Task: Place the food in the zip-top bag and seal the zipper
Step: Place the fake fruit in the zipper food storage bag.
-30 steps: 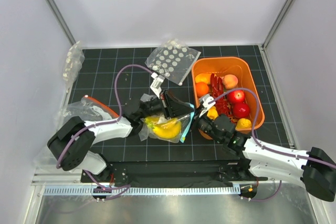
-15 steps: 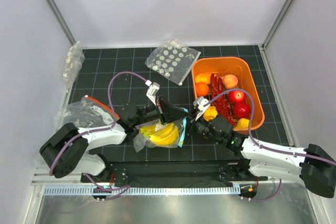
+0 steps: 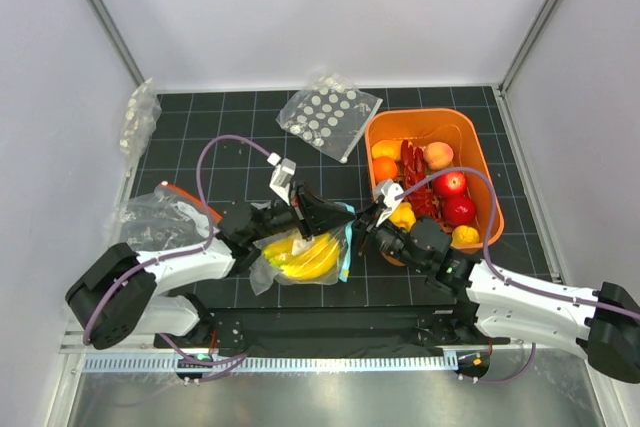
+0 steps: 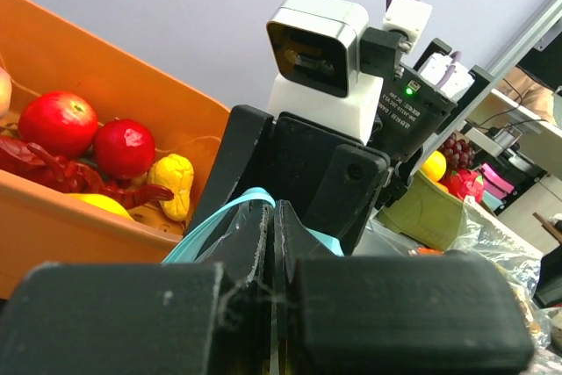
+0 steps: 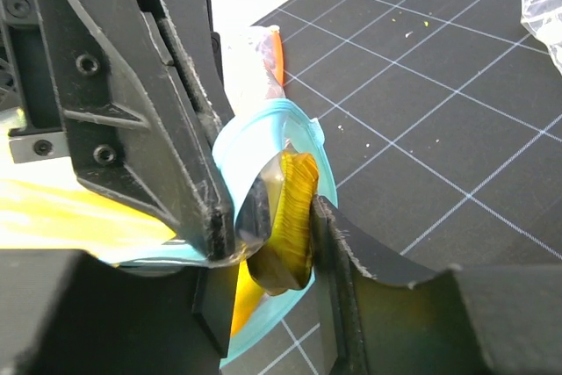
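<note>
Bright, even overhead light, soft shadows — left pincer [image 4: 272, 226] blurred close to lens

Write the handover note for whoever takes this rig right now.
Left gripper: shut on the bag at its mouth edge, by the zipper.
Right gripper: jaws opening at the bag mouth.
Done: bananas in the bag.
Left: drop the mango in, fetch the orange from the bin, seal the zipper.
</note>
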`<control>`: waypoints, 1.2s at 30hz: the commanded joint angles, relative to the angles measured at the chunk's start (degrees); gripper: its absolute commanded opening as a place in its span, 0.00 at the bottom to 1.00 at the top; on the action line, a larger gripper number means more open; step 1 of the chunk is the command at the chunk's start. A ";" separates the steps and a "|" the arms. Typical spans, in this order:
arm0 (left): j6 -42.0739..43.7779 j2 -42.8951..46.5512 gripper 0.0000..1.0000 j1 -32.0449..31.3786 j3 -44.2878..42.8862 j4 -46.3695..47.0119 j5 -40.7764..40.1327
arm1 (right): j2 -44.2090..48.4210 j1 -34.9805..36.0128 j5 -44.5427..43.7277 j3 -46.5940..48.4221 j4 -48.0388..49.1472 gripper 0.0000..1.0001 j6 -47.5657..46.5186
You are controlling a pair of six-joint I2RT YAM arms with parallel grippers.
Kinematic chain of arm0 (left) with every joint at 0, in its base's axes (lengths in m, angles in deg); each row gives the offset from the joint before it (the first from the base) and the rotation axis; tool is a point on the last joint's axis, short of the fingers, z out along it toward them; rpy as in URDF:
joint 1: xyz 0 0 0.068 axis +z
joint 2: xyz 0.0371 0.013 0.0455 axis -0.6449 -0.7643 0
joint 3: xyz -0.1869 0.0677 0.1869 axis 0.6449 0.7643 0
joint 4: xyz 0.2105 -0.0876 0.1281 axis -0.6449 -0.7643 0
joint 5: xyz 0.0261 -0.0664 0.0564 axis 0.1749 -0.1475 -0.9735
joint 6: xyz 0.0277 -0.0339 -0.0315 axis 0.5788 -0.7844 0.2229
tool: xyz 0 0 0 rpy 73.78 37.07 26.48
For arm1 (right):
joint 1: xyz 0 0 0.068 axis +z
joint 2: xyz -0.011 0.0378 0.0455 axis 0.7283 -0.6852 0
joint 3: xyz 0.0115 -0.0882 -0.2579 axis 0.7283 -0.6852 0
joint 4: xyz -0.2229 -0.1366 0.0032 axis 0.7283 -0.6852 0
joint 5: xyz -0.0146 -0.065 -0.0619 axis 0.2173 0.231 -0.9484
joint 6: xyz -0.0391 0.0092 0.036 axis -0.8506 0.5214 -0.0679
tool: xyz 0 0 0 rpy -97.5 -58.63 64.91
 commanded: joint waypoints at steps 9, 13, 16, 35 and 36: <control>6.62 6.56 0.00 -0.15 3.53 7.97 0.00 | 1.90 0.91 2.18 4.44 0.41 0.51 1.84; 8.28 8.49 0.00 -0.15 5.11 10.96 0.61 | 2.16 0.91 2.00 4.70 -0.21 0.56 1.84; 9.08 9.11 0.00 -0.15 5.99 11.40 0.35 | 2.60 0.91 2.00 4.53 -0.47 0.61 1.84; 12.42 11.74 0.00 -0.15 8.63 10.09 -5.53 | 12.35 0.91 -8.45 5.05 -8.55 0.79 2.89; 13.03 12.44 0.00 -0.24 9.15 8.52 -6.41 | 12.70 0.91 -10.02 5.31 -9.43 0.79 3.33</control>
